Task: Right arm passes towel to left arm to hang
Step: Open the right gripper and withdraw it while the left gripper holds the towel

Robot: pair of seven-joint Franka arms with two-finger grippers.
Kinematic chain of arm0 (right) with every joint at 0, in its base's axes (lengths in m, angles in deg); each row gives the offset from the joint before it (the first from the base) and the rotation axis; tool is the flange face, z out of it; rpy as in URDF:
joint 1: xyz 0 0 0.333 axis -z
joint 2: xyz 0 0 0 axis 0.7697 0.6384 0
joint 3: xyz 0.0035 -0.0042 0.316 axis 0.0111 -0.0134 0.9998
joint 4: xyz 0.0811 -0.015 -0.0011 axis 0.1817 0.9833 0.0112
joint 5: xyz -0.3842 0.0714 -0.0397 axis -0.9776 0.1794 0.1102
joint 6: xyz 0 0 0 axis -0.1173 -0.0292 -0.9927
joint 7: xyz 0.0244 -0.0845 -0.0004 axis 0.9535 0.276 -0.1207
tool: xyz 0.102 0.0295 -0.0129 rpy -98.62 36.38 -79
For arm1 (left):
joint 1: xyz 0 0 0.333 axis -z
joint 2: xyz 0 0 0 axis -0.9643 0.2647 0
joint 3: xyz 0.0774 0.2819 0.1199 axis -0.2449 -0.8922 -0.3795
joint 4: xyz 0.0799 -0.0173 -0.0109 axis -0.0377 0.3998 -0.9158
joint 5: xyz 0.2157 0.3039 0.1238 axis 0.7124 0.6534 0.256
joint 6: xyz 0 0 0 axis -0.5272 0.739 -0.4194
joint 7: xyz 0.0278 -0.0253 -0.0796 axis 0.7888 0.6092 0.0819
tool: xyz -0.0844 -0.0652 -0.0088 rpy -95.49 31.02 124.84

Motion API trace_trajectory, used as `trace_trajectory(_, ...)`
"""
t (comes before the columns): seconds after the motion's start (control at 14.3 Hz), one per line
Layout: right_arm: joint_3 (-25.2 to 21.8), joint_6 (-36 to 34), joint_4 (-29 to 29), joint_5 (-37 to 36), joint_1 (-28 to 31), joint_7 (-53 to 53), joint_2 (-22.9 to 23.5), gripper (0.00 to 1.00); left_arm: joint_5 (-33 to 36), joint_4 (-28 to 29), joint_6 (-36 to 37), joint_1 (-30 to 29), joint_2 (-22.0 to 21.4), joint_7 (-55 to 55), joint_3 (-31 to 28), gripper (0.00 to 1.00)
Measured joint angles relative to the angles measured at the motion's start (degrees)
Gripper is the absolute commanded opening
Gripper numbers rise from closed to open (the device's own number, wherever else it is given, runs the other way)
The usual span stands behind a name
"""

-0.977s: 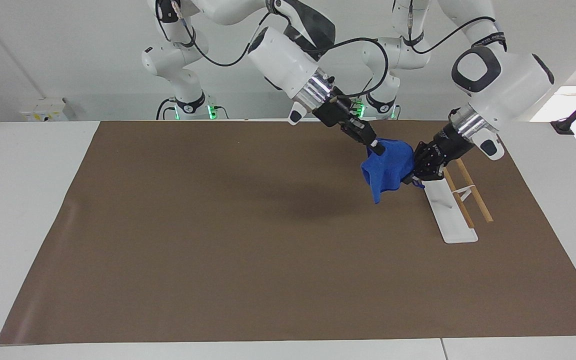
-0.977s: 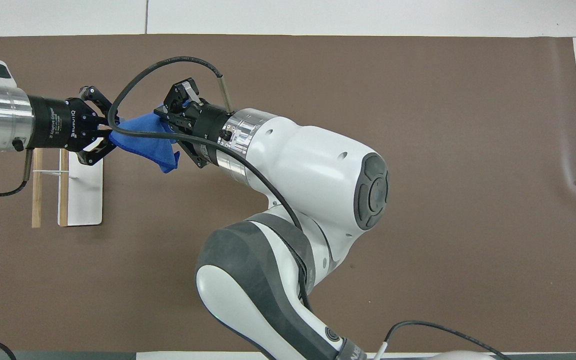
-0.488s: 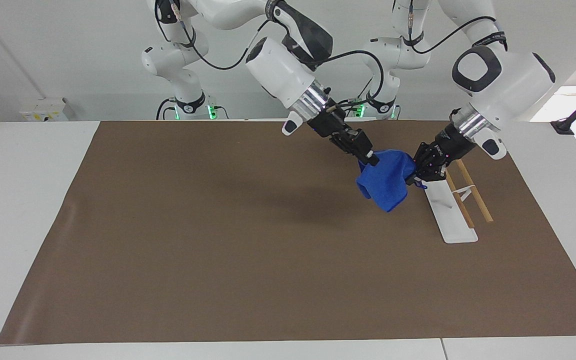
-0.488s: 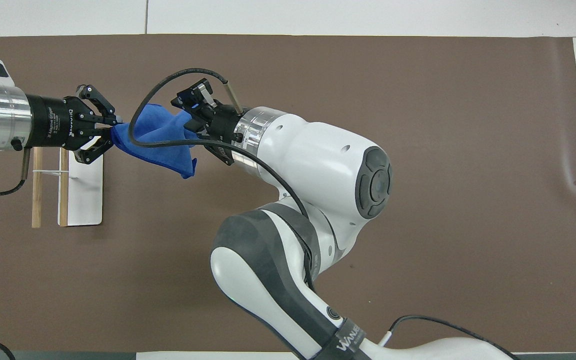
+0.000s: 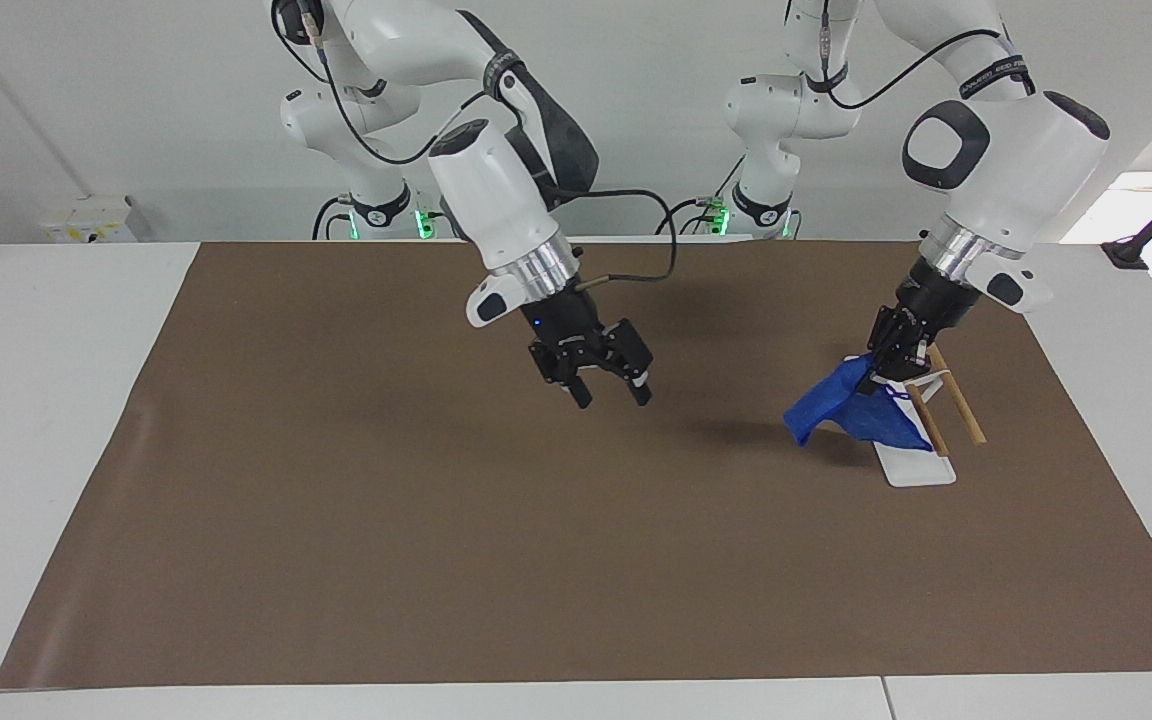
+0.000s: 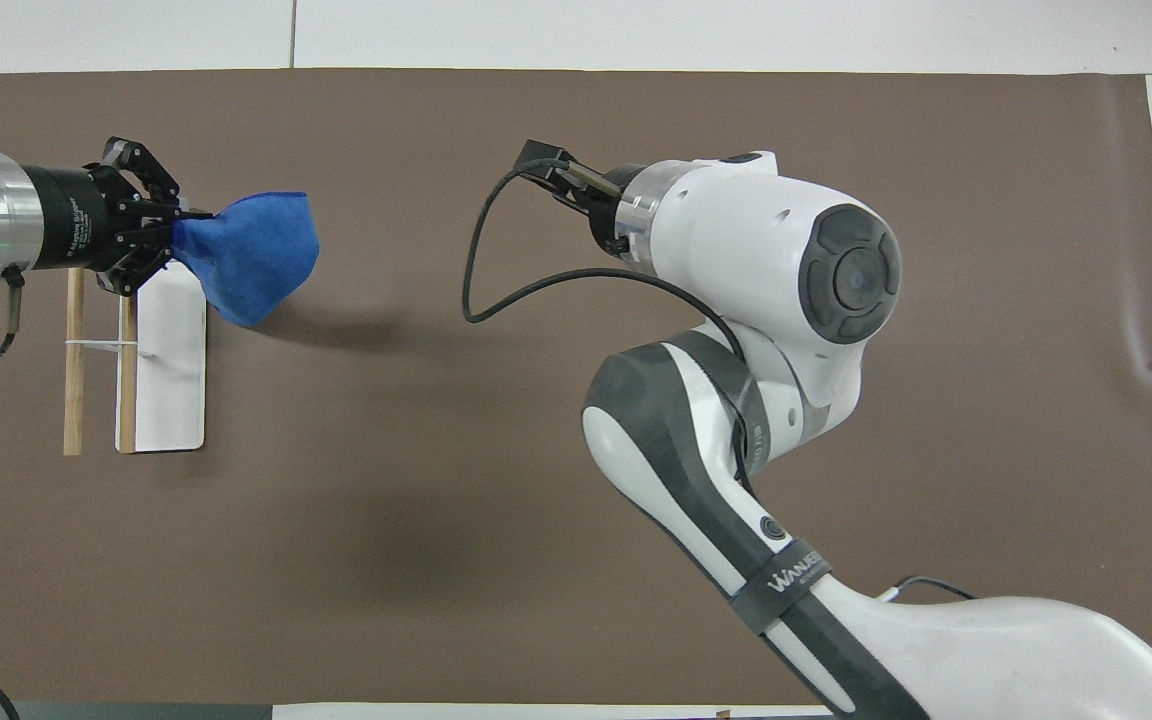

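Observation:
The royal-blue towel (image 5: 851,410) hangs from my left gripper (image 5: 886,362), which is shut on one of its corners. In the overhead view the towel (image 6: 251,255) spreads from the left gripper (image 6: 168,228) over the mat, beside the rack. My right gripper (image 5: 611,393) is open and empty, raised over the middle of the brown mat; it shows just in front of the right arm's wrist in the overhead view. The rack has a white base (image 5: 911,468) and two wooden bars (image 5: 956,405), and stands at the left arm's end of the table.
A brown mat (image 5: 386,500) covers most of the white table (image 5: 36,400). The rack's base (image 6: 171,390) and bars (image 6: 74,380) also show in the overhead view. The right arm's elbow (image 6: 696,430) reaches over the mat.
My right gripper has let go of the towel, opened and drawn back to over the mat's middle. My left gripper keeps the towel and has turned more downward over the rack.

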Motion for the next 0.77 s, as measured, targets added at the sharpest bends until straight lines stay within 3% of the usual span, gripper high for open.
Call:
trace_trajectory(0.35, -0.2, -17.0, 1.5, -6.0, 10.4, -18.4, -2.9, 1.0, 2.4, -0.1, -0.2, -5.6, 0.1, -1.1, -0.3, 0.0)
trace_trajectory(0.56, -0.2, -26.5, 1.1, -15.2, 14.7, -19.9, -4.1, 1.0, 2.4, 0.1, -0.1, -9.5, 0.1, -0.9, -0.4, 0.0)
trace_trajectory(0.77, -0.2, -35.1, -1.0, -17.3, 17.2, -20.3, -5.7, 1.0, 2.4, 1.0, -0.1, -14.8, 0.1, 2.6, -0.5, 0.0)
